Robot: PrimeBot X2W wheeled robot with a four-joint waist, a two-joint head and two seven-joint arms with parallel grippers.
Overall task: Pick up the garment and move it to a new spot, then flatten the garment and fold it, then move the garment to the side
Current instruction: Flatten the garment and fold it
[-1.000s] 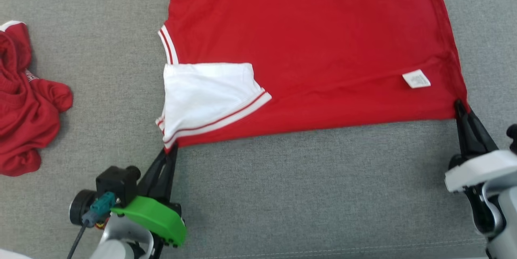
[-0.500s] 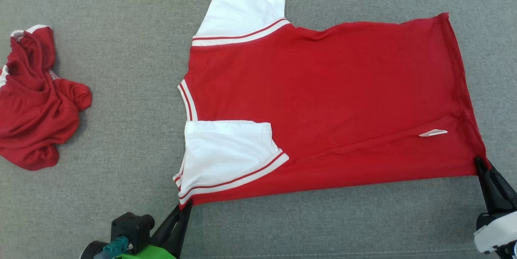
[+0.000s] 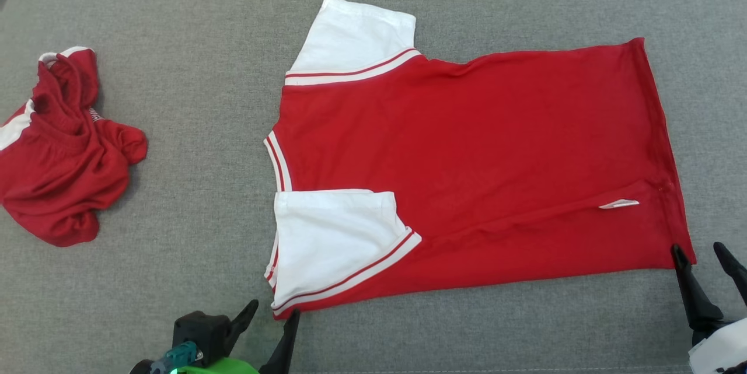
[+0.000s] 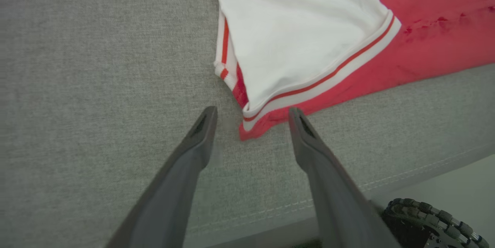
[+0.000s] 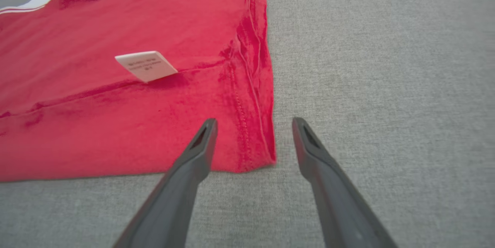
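The garment (image 3: 478, 164) is a red shirt with white sleeves, lying spread flat on the grey cushion, collar to the left and hem to the right. Its near sleeve (image 3: 332, 243) is folded over the body. My left gripper (image 3: 273, 310) stands open just short of the near shoulder corner (image 4: 247, 134), which lies between the fingertips without being held. At the near hem corner (image 5: 263, 159) my right gripper (image 3: 700, 252) is open too, its left finger over the red cloth. A white label (image 5: 146, 65) sticks up near the hem.
A second red garment (image 3: 61, 146) lies crumpled at the far left of the cushion. The cushion's seamed front edge (image 4: 309, 205) runs just behind my left gripper, with a black wheel (image 4: 429, 217) below it. Bare grey fabric (image 5: 386, 66) lies right of the hem.
Both grippers have opened and let go of the shirt's near corners, which now rest on the cushion. Before letting go, they dragged it toward me, so the whole shirt shifted down in view.
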